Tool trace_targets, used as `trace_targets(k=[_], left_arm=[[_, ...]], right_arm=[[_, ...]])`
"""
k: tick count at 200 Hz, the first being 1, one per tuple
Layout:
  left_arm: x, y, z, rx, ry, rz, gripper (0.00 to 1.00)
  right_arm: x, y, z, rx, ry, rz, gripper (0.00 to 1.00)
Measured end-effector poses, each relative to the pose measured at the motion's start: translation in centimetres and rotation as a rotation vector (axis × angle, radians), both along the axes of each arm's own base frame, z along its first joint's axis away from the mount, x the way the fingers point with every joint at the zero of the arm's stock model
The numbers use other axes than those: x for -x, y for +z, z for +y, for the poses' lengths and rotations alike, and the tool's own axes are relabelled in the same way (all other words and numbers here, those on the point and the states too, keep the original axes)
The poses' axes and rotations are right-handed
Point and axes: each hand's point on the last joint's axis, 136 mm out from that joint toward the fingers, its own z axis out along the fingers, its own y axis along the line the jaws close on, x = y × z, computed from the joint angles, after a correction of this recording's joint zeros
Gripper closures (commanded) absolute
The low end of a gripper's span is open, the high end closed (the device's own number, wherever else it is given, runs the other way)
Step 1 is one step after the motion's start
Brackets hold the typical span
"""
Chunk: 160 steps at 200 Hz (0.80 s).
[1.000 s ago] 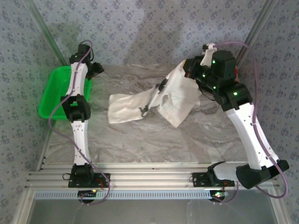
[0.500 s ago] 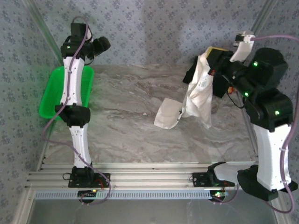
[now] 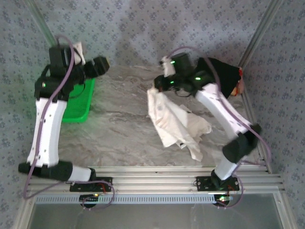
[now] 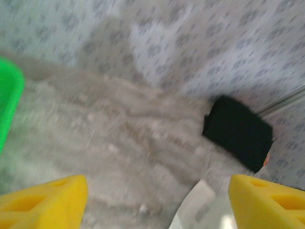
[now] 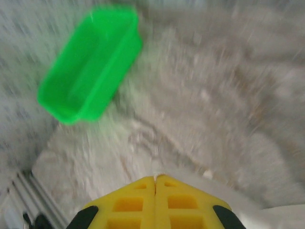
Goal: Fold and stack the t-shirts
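Observation:
The off-white t-shirt (image 3: pixel 178 126) lies crumpled on the middle of the table, and its upper end rises to my right gripper (image 3: pixel 156 87). In the right wrist view that gripper (image 5: pixel 156 177) has its yellow fingers pressed together with a bit of pale cloth (image 5: pixel 267 210) pinched at the tips. The black t-shirt (image 3: pixel 223 74) sits folded in the back right corner, and the left wrist view shows it (image 4: pixel 238 134) as a dark block. My left gripper (image 3: pixel 101 65) hangs high at the back left, open and empty (image 4: pixel 158 187).
A green basket (image 3: pixel 78 102) stands at the table's left edge, partly behind my left arm, and shows in the right wrist view (image 5: pixel 90 62). Patterned walls close the back and sides. The aluminium rail (image 3: pixel 152 174) with both arm bases runs along the near edge.
My right arm has swung from the back right to the centre, carrying the off-white t-shirt, whose lower part now rests on the table. My left arm has lifted and leaned left, jaws opening wider.

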Motion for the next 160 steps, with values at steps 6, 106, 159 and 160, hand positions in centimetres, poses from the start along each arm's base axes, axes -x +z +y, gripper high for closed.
trace_targets(k=[6, 106, 159, 160], left_arm=[[1.1, -1.6, 0.3, -0.003, 0.011, 0.028, 0.22], [14.5, -9.7, -5.2, -0.119, -0.208, 0.025, 0.17], [11.6, -16.7, -19.6, -0.430, -0.635, 0.095, 0.18], [11.6, -16.8, -19.8, -0.432, -0.641, 0.096, 0.18]], right_arm=[[-0.1, -2.4, 1.3, 0.017, 0.029, 0.050, 0.94], [4.0, -5.6, -1.4, -0.026, 0.070, 0.250, 0.03], [10.1, -6.7, -19.6, -0.095, -0.467, 0.262, 0.00], [10.2, -6.8, -19.7, -0.094, -0.471, 0.266, 0.00]])
